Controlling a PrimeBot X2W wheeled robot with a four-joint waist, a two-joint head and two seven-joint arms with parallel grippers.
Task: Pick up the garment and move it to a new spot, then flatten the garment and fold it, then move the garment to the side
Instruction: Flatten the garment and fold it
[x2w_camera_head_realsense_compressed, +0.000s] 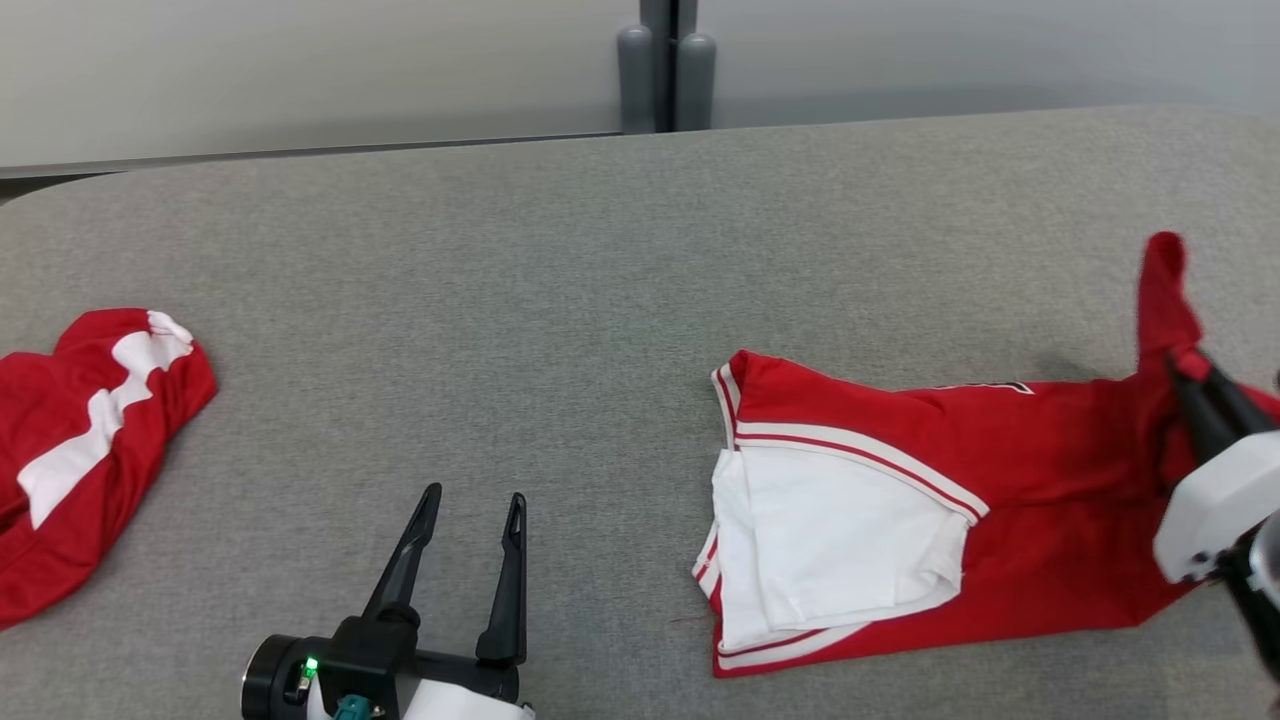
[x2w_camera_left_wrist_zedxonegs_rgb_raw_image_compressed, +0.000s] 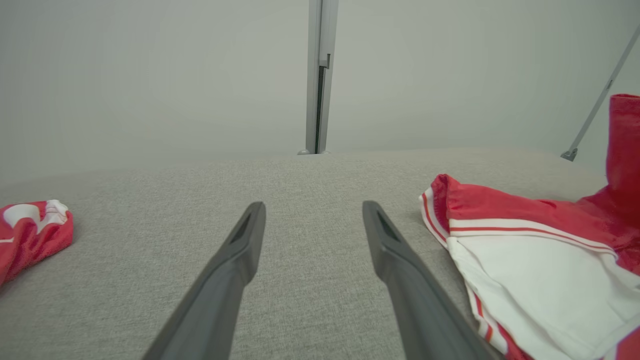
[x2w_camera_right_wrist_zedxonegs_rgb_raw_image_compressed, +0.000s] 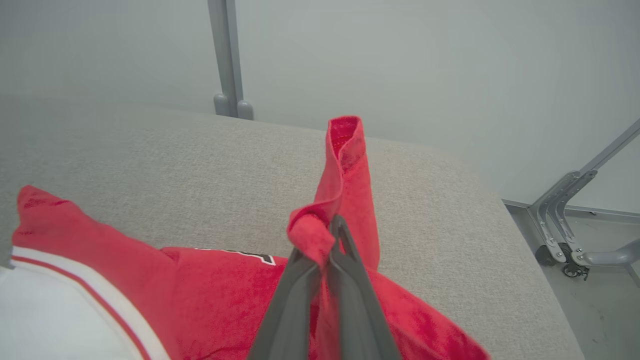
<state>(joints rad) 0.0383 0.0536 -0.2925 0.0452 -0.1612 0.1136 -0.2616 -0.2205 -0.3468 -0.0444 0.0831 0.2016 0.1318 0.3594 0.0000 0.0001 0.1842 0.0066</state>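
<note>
Leftward, open table between garment edge and left gripper.

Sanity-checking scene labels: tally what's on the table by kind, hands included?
Red-and-white garments: 2 (held garment, bunched garment)
Robot hands: 2 (left hand open, right hand shut on the held garment)
Total: 4
</note>
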